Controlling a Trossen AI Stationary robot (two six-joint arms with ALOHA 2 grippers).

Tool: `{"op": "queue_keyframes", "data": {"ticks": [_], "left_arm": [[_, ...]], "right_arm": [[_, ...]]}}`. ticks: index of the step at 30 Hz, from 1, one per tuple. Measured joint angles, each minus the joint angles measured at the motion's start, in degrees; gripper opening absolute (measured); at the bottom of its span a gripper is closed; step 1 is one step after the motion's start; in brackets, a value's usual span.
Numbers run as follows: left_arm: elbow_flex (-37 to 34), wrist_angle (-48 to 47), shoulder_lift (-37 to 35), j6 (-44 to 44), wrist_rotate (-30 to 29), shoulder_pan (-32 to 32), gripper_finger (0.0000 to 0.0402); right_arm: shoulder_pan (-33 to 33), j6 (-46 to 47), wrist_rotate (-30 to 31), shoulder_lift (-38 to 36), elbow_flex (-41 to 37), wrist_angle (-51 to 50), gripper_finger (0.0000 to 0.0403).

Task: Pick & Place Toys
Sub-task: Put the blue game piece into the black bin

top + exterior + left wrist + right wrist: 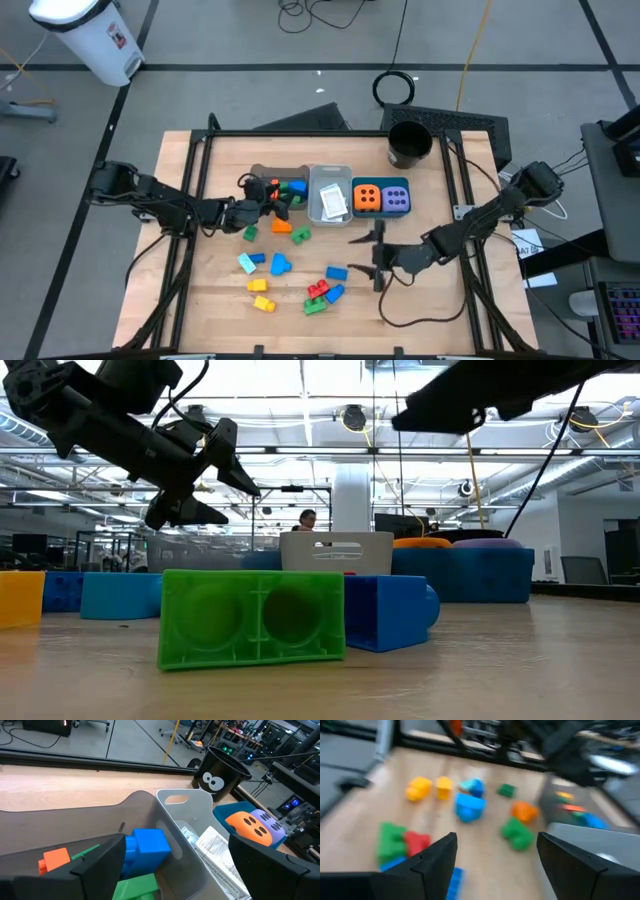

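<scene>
Several plastic bricks (285, 262) are scattered at mixed angles across the table's (420, 300) front. The left gripper (268, 194) is held wide, empty, over the grey bin (262, 173). The right gripper (378, 262) is partly open, empty, above bare wood.

The dark six-joint left arm reaches in from the table's left edge, its two-finger left gripper (268, 192) raised off the surface with fingers spread wide and empty. The dark right arm stretches from the right edge, its right gripper (378, 262) parted, empty, above the table.
</scene>
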Motion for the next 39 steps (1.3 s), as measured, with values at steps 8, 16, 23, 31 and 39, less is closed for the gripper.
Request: {"op": "queue_keyframes", "data": {"ticks": [8, 16, 23, 31, 39], "left_arm": [[0.01, 0.00, 0.02, -0.09, -0.02, 0.00, 0.0361], [0.02, -0.02, 0.02, 0.23, -0.02, 0.00, 0.0361], [0.02, 0.00, 0.04, 0.23, 1.68, 0.00, 0.0361], [0.02, 0.00, 0.04, 0.23, 1.84, -0.02, 0.0361], [0.02, 0.00, 0.04, 0.23, 1.84, 0.00, 0.0361]], "right_arm": [[-0.70, 4.75, -12.36, 13.74, 5.24, 0.02, 0.0265], [-3.39, 10.55, -17.01, 23.54, 16.48, -18.56, 0.0265], [-5.17, 10.70, -18.23, 25.42, 16.41, -20.58, 0.0265], [-5.30, 10.70, -18.16, 25.40, 16.41, -22.50, 0.0247], [-5.28, 10.58, -18.38, 25.40, 16.41, -22.55, 0.0161]]}}
